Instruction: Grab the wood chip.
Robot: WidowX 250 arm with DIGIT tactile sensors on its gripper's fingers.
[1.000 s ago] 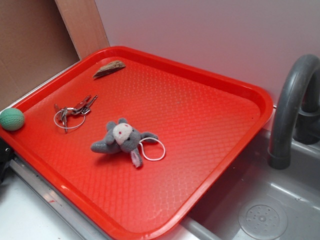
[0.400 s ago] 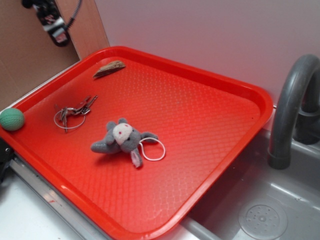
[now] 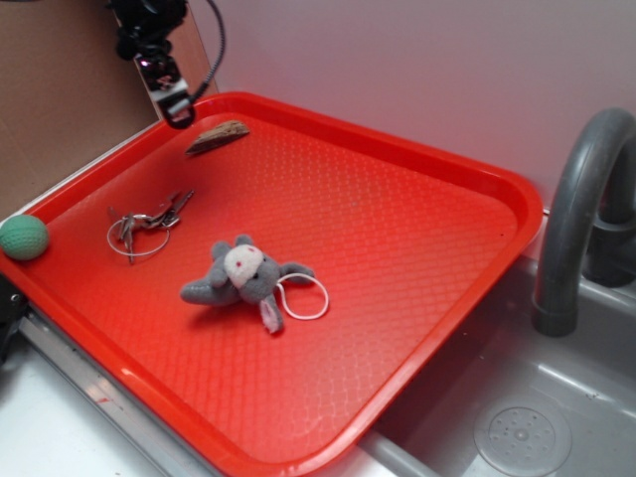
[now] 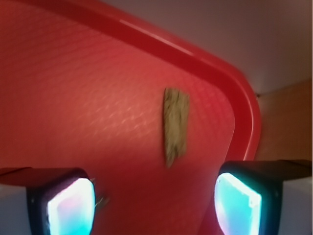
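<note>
Lying flat near the tray's (image 3: 417, 159) far rim, upper left of the exterior frame, the chip (image 3: 217, 136) is untouched; the gripper (image 3: 177, 107), newly arrived, now hangs well above the tray, jaws spread and empty; approach still under way.

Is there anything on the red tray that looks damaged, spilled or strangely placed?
Nothing stands out. The wood chip, keys and grey plush toy lie flat and apart on the tray; a green ball sits at its left edge.
</note>
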